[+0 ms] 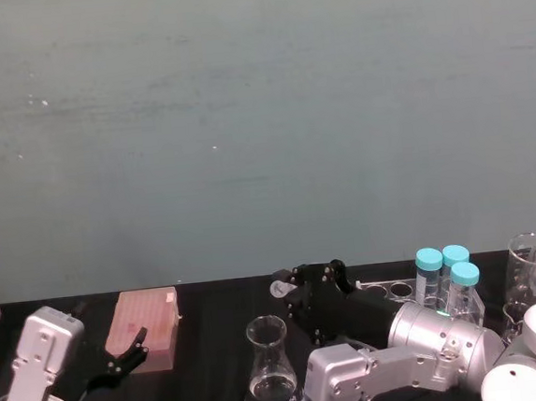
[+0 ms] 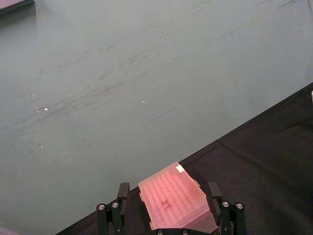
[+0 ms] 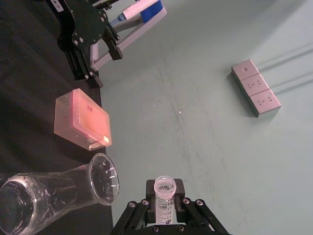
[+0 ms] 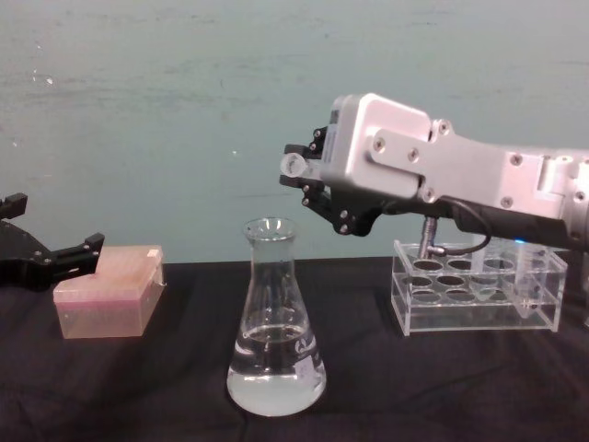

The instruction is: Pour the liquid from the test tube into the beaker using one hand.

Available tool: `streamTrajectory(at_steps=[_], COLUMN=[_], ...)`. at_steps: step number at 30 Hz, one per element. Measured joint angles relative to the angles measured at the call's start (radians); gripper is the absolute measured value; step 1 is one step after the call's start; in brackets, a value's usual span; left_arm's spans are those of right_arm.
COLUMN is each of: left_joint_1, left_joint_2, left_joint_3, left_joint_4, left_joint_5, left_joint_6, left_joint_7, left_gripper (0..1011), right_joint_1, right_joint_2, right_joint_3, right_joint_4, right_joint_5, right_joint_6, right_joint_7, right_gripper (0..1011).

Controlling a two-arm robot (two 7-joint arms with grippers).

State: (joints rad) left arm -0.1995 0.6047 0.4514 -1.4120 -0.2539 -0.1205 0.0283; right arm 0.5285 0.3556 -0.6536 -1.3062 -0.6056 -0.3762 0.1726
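Observation:
My right gripper (image 4: 308, 175) is shut on the small clear test tube (image 4: 295, 165), which it holds about level. The tube's open mouth (image 1: 280, 288) points left and hangs a little above the right edge of the beaker's rim. In the right wrist view the test tube (image 3: 165, 197) sits between the black fingers (image 3: 131, 215), and I cannot tell whether liquid is inside. The beaker (image 4: 274, 322) is a clear conical flask standing on the black table, with clear liquid (image 4: 276, 379) in its base. It also shows in the head view as the beaker (image 1: 270, 374).
A pink tip box (image 4: 109, 290) lies at the left, and my open left gripper (image 4: 55, 258) is parked just beside it. A clear acrylic rack (image 4: 474, 287) stands at the right, holding turquoise-capped tubes (image 1: 443, 274). A glass beaker-like vessel (image 1: 532, 271) stands at the far right.

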Motion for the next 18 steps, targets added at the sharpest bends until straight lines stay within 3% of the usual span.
streamTrajectory(at_steps=[18], left_joint_1=[0.000], left_joint_2=[0.000], left_joint_3=[0.000], left_joint_4=[0.000], left_joint_5=[0.000], left_joint_6=[0.000], left_joint_7=[0.000], left_gripper=[1000], right_joint_1=[0.009], right_joint_2=[0.016], right_joint_3=[-0.025], right_joint_4=[-0.018], right_joint_5=[-0.080], right_joint_6=[0.011], right_joint_7=[-0.052], right_gripper=[217])
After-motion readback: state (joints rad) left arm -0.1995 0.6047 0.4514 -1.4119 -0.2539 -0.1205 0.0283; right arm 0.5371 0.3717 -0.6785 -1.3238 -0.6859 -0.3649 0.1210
